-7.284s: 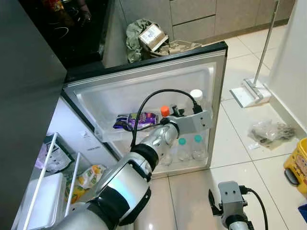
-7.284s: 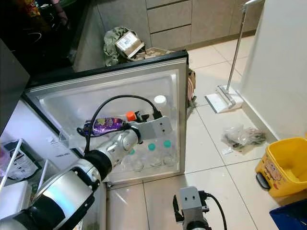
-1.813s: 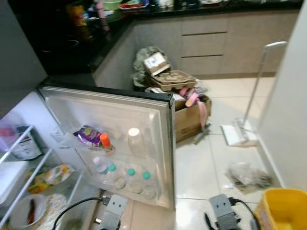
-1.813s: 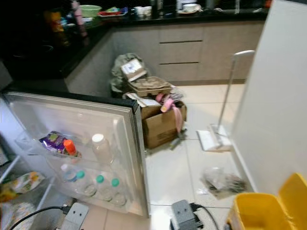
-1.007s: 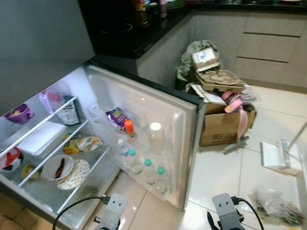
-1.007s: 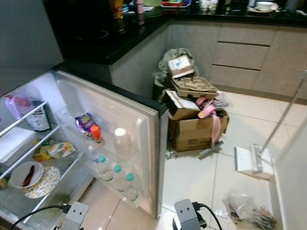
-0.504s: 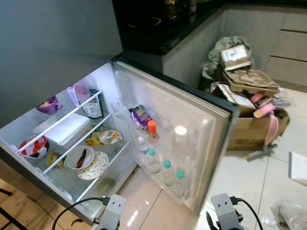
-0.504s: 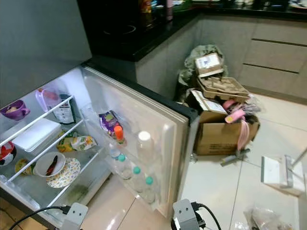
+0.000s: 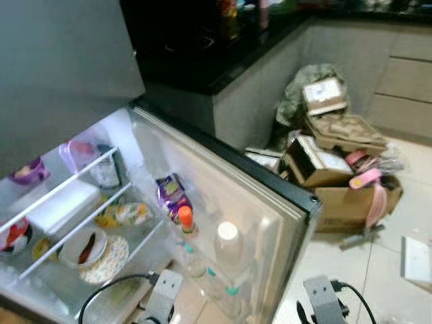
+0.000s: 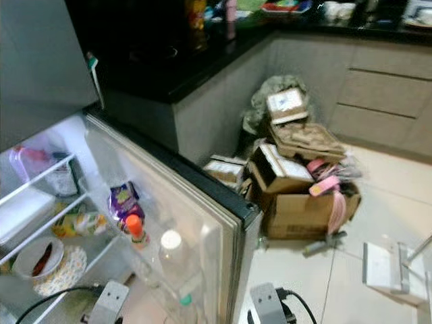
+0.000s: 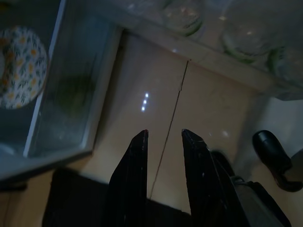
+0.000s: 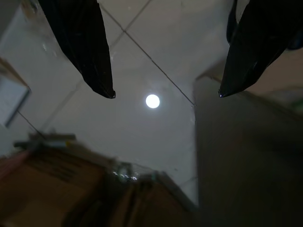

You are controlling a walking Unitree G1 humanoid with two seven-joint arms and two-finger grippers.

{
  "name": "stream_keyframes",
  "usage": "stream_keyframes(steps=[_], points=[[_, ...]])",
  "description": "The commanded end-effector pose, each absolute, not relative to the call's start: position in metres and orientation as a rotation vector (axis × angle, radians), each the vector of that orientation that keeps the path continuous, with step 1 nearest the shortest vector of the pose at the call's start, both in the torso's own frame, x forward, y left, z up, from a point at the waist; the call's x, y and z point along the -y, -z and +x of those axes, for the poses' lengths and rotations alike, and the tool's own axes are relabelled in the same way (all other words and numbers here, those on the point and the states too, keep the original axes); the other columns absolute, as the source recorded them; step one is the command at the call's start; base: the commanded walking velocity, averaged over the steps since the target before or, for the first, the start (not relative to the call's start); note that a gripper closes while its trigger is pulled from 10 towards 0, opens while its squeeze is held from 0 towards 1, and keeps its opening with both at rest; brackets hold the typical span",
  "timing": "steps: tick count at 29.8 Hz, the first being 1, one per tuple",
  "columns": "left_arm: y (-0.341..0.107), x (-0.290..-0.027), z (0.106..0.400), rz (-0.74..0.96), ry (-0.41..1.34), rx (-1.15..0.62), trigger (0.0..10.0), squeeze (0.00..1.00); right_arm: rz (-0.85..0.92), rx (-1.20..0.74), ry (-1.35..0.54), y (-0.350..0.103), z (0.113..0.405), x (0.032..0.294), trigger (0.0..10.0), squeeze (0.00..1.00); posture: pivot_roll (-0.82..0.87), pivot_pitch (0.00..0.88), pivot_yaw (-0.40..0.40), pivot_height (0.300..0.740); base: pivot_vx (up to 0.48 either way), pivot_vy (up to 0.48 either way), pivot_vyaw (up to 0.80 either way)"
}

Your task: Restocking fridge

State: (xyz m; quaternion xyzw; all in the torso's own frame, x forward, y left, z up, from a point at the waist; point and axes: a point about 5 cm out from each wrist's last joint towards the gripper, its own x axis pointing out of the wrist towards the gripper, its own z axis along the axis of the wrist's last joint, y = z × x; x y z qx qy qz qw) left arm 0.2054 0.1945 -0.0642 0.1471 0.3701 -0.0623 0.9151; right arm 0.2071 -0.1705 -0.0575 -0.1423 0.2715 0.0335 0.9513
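With your left gripper (image 11: 163,133) nearly pressed together and right gripper (image 12: 165,92) spread, both empty, fetch stock before approaching the fridge door (image 9: 250,202)

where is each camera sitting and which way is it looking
Left eye view and right eye view: on the head, looking down at the open fridge door with an orange-capped bottle, and a cardboard box; both wrists show at the bottom edge.
Left wrist view: on the left arm, facing the floor tiles; the left gripper is narrowly open near a flowered plate.
Right wrist view: facing the floor; the right gripper is wide open.
Both head views share the plate with the left wrist view.
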Motion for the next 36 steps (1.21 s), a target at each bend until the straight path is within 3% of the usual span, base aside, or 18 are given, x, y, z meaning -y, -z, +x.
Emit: stream_keyframes(steps=[1,36], points=[[0.0687,-0.1962,0.1978,0.31,0.126,-0.792,10.0,0.0,-0.287,-0.569,-0.086,0.0603,0.2037,0.1662,10.0,0.0,-0.14,0.057,0.04,0.74,0.0,0.0,0.0],[0.0711,-0.1958,0.1933,0.302,0.139,-0.804,10.0,0.0,-0.289,-0.57,-0.094,0.06,0.2047,0.1655,10.0,0.0,-0.14,0.053,0.036,0.74,0.0,0.0,0.0]])
